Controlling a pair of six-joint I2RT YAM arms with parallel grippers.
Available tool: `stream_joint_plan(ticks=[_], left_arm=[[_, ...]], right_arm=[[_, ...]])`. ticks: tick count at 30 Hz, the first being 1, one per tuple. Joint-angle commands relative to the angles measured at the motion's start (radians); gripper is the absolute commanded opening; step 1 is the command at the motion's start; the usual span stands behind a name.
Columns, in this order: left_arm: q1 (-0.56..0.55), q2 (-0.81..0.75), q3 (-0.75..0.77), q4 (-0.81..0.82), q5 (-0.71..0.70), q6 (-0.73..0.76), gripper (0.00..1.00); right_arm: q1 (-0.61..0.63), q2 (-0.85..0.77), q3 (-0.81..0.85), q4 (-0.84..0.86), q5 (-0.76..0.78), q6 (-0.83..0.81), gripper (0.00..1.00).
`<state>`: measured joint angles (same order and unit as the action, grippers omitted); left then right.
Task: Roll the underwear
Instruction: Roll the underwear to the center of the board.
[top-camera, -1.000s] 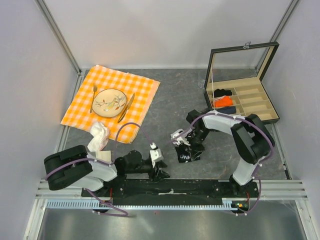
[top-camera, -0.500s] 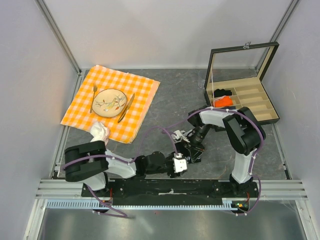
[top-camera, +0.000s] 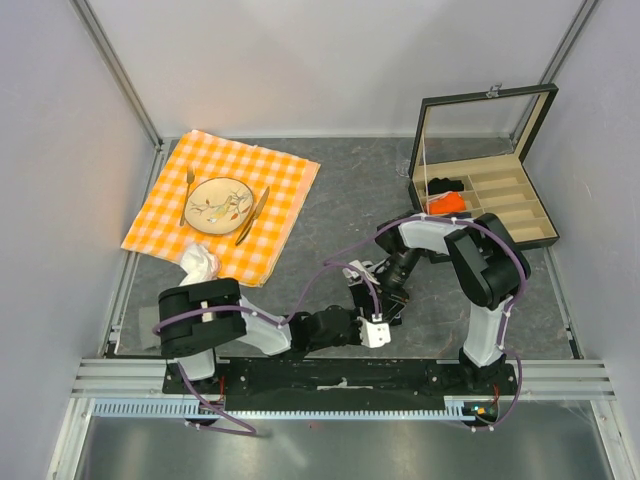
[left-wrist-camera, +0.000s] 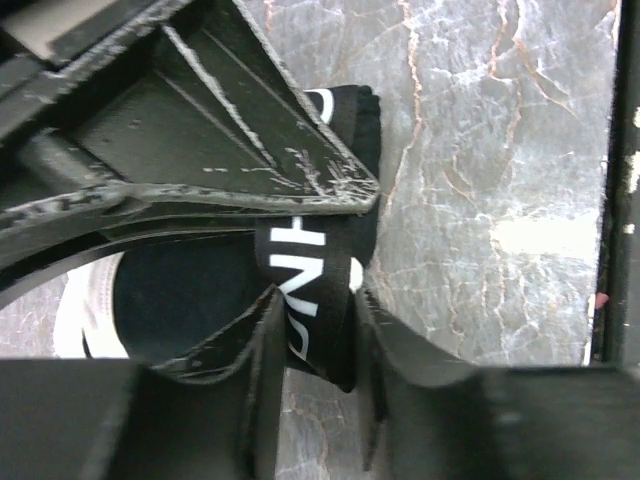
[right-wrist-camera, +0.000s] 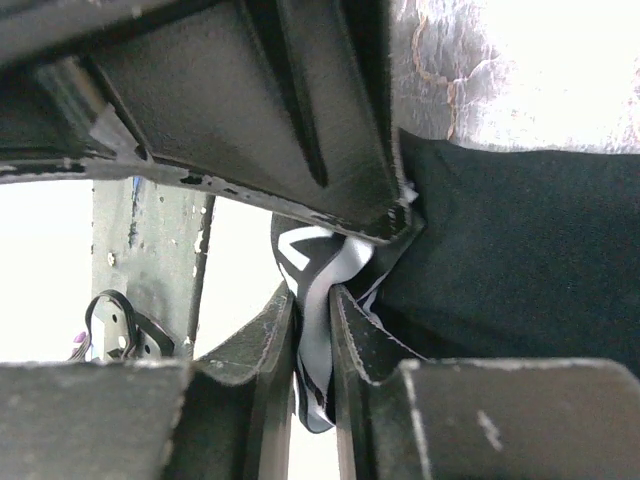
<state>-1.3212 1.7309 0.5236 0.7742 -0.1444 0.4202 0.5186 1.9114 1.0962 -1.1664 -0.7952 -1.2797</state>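
We see both arms bent inward at low centre of the top view. The right claw (right-wrist-camera: 312, 300) narrowly pinches the underwear (left-wrist-camera: 305, 300) at its white edge, and the left claw (left-wrist-camera: 315, 305) clasps its lettered band. Bare tabletop (top-camera: 340, 200) lies above.

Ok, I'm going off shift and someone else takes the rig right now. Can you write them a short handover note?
Left hand: jaws stand either side of the lettered waistband of the underwear; a firm grip is not confirmed.
Right hand: shut on the white-trimmed edge.
Underwear: a compact bundle, not laid flat, on the grey table between both hands, nearer the arm bases than the open box.
Done: fabric gathered; it looks partly rolled.
Left: tighten and finish the roll, then let go.
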Motion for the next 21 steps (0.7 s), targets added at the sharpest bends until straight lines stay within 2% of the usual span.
stream_joint_plan(ticks=[1,2,4,7,10,13,15,20,21], left_arm=[[-0.006,0.013,0.038,-0.042,-0.023,0.028,0.26],[-0.006,0.012,0.036,-0.056,-0.018,0.008,0.14],[-0.006,0.006,0.036,-0.096,-0.02,-0.018,0.02],[0.004,-0.017,0.029,-0.153,0.018,-0.096,0.02],[0.045,-0.036,0.035,-0.22,0.124,-0.208,0.02],[0.117,-0.041,0.035,-0.256,0.273,-0.329,0.02],[0.203,-0.031,0.045,-0.268,0.438,-0.449,0.02],[0.35,0.039,0.091,-0.317,0.685,-0.663,0.02],[0.37,0.059,0.102,-0.326,0.719,-0.691,0.02]], right_arm=[[-0.009,-0.002,0.011,-0.007,-0.032,-0.015,0.26],[-0.02,-0.006,0.011,-0.007,-0.033,-0.014,0.27],[-0.034,-0.032,0.017,-0.006,-0.039,-0.007,0.31],[-0.084,-0.086,0.033,0.005,-0.055,0.02,0.37],[-0.158,-0.156,0.053,0.013,-0.065,0.025,0.42],[-0.225,-0.228,0.07,0.016,-0.065,0.017,0.45],[-0.259,-0.287,0.068,0.016,-0.062,-0.001,0.45],[-0.255,-0.437,-0.036,0.036,-0.099,-0.127,0.46],[-0.247,-0.49,-0.064,0.049,-0.107,-0.16,0.5]])
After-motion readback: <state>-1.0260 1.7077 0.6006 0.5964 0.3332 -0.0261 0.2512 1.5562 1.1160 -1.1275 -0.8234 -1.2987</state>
